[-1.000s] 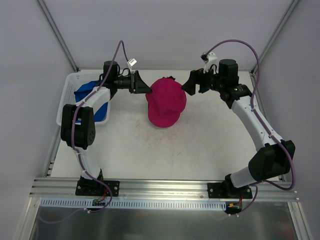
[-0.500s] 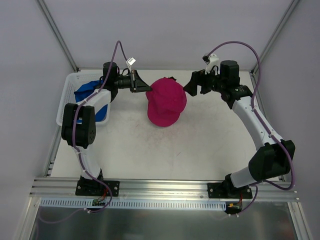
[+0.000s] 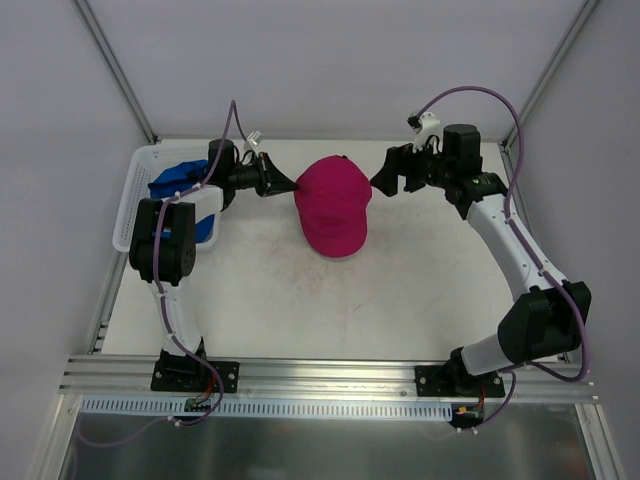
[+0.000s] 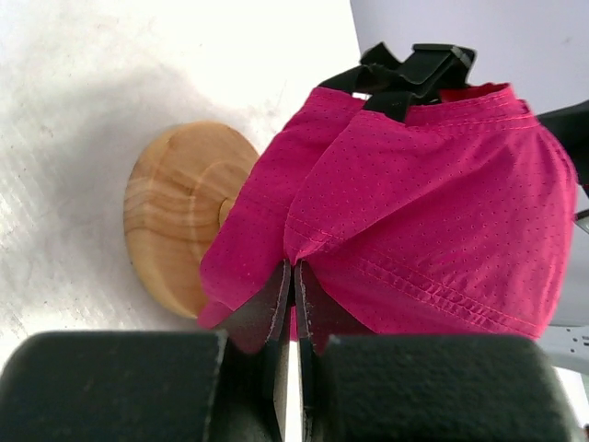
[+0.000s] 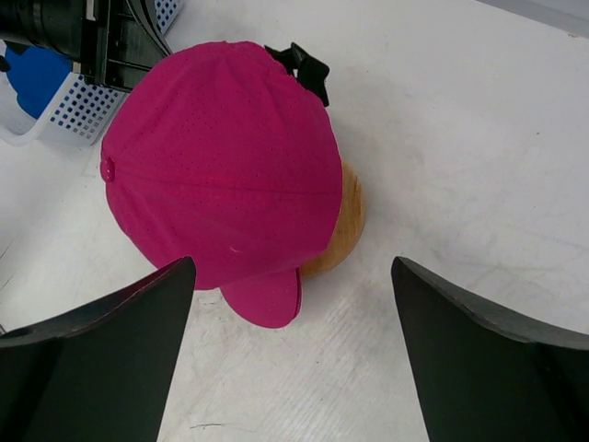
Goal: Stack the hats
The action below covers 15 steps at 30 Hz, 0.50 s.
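The left end effector [image 4: 294, 281] is clenched on a pinched fold of the pink hat [image 3: 333, 205], at the hat's left side. The right end effector [image 3: 386, 170] is released, its jaws spread wide. It sits just beside the hat's far right edge, and contact cannot be told.

The pink hat lies between the two end effectors, at the far centre of the surface [image 3: 400, 290]. It sits over a round wooden disc [image 4: 175, 212], which shows past the hat's edge in both wrist views. The hat is magenta plain fabric with stitched seams and a button on the crown. A black buckle strap is at its far end, and the curved brim points to the near side.

The surface is white and scuffed. A white slatted basket [image 3: 135, 200] stands at its far left corner and holds blue hats [image 3: 175, 180], partly hidden by the left arm, so their number cannot be told. An aluminium rail [image 3: 330, 375] runs along the near edge. Plain grey-white walls [image 3: 320, 60] with metal frame posts [image 3: 115, 65] enclose the cell.
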Each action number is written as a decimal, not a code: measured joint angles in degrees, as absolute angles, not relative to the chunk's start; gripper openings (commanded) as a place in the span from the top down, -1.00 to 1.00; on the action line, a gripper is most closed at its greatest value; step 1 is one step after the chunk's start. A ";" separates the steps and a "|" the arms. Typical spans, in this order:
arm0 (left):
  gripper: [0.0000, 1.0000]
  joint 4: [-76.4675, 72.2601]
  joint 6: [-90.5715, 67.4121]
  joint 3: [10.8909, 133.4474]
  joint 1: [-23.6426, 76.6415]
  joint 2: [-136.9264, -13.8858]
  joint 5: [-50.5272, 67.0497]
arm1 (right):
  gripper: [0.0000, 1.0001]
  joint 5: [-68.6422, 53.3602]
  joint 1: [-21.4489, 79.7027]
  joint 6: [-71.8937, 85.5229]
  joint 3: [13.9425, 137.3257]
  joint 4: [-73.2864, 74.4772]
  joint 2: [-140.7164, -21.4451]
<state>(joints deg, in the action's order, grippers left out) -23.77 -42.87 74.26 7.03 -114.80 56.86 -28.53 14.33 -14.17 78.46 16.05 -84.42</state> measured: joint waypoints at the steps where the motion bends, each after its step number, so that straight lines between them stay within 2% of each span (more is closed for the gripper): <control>1: 1.00 -23.53 -42.85 74.26 7.05 -115.11 56.45 | -0.84 -28.58 14.31 -14.15 78.26 16.14 -84.42; 7: 0.96 -23.22 -42.39 74.30 7.07 -115.26 55.83 | -0.83 -29.28 13.78 -13.93 77.80 16.60 -84.47; 10: 0.72 -22.65 -42.11 74.63 7.07 -115.20 55.64 | -0.83 -29.52 13.39 -13.76 77.76 16.64 -84.60; 15: 0.12 -19.33 -39.99 74.74 7.03 -113.38 54.41 | -0.83 -29.87 12.93 -13.67 77.76 16.91 -84.79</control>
